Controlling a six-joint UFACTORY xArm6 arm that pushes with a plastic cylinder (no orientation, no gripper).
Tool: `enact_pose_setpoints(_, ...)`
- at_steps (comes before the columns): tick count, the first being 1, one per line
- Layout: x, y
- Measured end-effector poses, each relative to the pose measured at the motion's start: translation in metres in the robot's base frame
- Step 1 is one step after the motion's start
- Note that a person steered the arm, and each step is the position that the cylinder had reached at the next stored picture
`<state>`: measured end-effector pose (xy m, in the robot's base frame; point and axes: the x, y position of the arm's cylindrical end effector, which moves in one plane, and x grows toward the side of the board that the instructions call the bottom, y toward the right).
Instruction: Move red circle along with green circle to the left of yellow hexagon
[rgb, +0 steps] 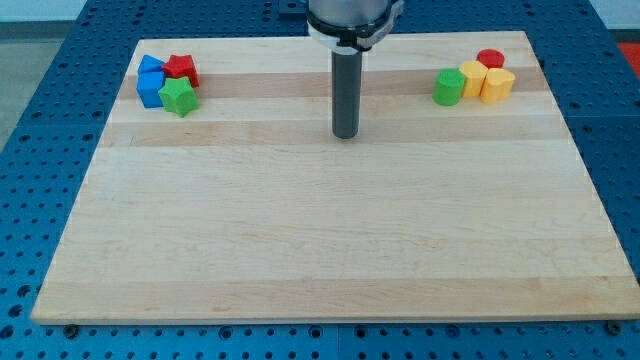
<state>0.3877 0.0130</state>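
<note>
The red circle (490, 58) sits at the view's top right, just above two yellow blocks. The green circle (449, 87) stands left of them, touching the nearer yellow block (472, 78). The other yellow block (497, 84) is to the right; I cannot tell which of the two is the hexagon. My tip (345, 134) rests on the board near the top centre, well left of the green circle and apart from every block.
A second cluster lies at the view's top left: two blue blocks (150, 81), a red block (181, 68) and a green star-like block (179, 97). The wooden board (330, 240) lies on a blue perforated table.
</note>
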Motion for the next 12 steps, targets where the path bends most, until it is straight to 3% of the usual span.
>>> enact_pose_setpoints(4,0.002,-0.001)
enact_pose_setpoints(6,0.063,0.175)
enact_pose_setpoints(7,0.065,0.25)
enact_pose_setpoints(8,0.049,0.274)
enact_pose_setpoints(9,0.003,0.267)
enact_pose_setpoints(10,-0.017,0.263)
enact_pose_setpoints(12,-0.129,0.227)
